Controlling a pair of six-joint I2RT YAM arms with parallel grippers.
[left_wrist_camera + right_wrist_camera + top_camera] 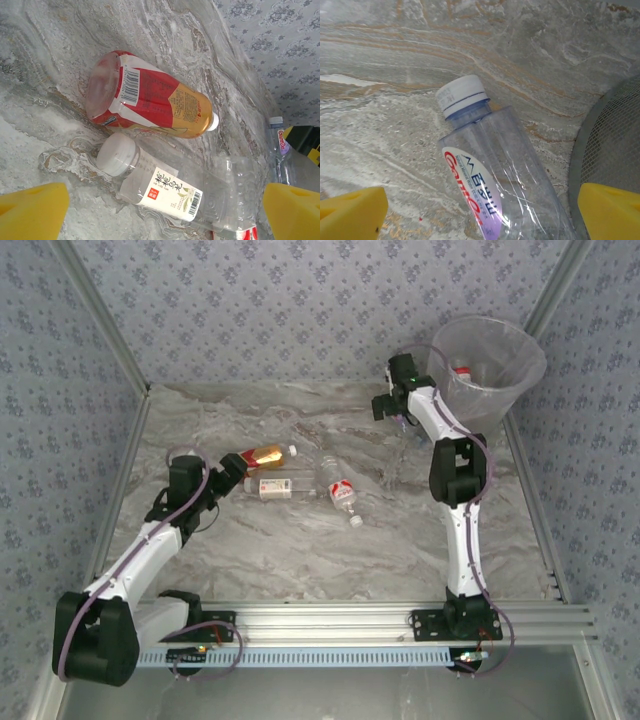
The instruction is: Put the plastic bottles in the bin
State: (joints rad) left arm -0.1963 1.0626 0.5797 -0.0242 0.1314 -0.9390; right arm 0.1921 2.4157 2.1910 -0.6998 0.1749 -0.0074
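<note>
Yellow pads [351, 212] of the right gripper [480, 212] sit wide apart at the lower corners, nothing pinched. Between them, untouched, is a clear bottle [495, 170] with a white cap and a red-and-purple label. It apparently lies on the marble table [395, 60], just beside the bin [615, 145]. One red-labelled bottle [460, 371] is already inside the bin (seen from above). Three more lie mid-table: amber bottle [155, 102], white-capped bottle [155, 185] just beside it, a third bottle [338, 486] beyond.

Step in hand, I judge: pick-up of the bottle by the bin. Next move calls for lowering, closing on the body, lifting over the rim, releasing.

Right arm reaches far, wrist angled down near the bin. Left arm stretches low toward the cluster. Left gripper [162, 210] is likewise spread and empty, short of the two bottles.
</note>
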